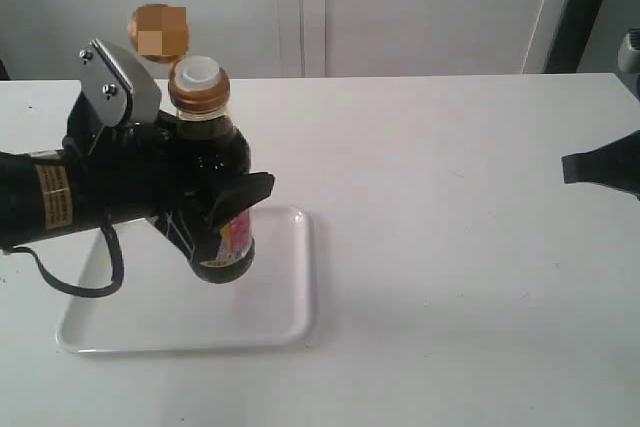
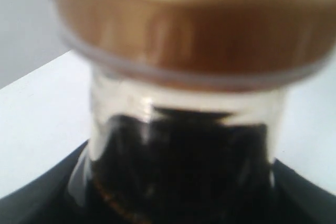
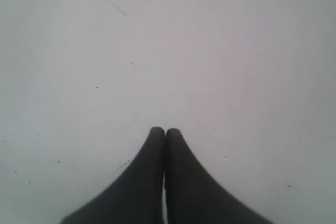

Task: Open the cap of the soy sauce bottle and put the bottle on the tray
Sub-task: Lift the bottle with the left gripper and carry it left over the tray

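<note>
My left gripper (image 1: 228,199) is shut on the soy sauce bottle (image 1: 222,152), gripping its dark body from the left. The bottle stands nearly upright with its base over the white tray (image 1: 285,322); I cannot tell if it touches the tray. The golden-orange cap (image 1: 158,32) is flipped back, baring the white spout (image 1: 198,70) above the collar (image 1: 200,93). The left wrist view is filled by the blurred collar (image 2: 194,30) and the glass neck of the soy sauce bottle (image 2: 184,145). My right gripper (image 1: 572,167) (image 3: 165,132) is shut on nothing, far to the right above the bare table.
The white table (image 1: 450,247) spreads to the right of the tray. A pale wall (image 1: 400,7) rises behind the table's far edge. A black cable (image 1: 80,282) from my left arm loops over the tray's left side.
</note>
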Robot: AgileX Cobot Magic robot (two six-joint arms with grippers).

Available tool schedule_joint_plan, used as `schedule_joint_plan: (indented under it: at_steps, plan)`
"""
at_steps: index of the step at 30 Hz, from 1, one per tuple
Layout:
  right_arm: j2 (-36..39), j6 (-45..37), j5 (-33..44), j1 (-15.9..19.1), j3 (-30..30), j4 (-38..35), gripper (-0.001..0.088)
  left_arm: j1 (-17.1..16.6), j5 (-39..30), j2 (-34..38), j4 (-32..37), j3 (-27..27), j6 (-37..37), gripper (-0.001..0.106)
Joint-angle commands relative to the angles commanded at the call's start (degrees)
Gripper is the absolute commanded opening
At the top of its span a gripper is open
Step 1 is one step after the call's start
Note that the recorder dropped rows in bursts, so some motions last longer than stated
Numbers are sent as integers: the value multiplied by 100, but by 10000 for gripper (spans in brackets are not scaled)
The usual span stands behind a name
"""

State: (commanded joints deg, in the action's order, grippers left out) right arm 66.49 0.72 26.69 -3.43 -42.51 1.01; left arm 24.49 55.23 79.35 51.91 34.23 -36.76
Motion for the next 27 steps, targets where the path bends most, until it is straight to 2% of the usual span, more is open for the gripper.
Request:
schedule_joint_plan:
  at_steps: [6,13,27]
  plan:
    - [0,0,0,0,0,-37,0,-186,49,0,-478,-212,214,0]
    - [0,-72,0,0,0,-137,0,-213,23,0,-1218,-285,468,0]
    - [0,-72,-22,0,0,-135,0,-213,120,486,-1814,-285,724,0]
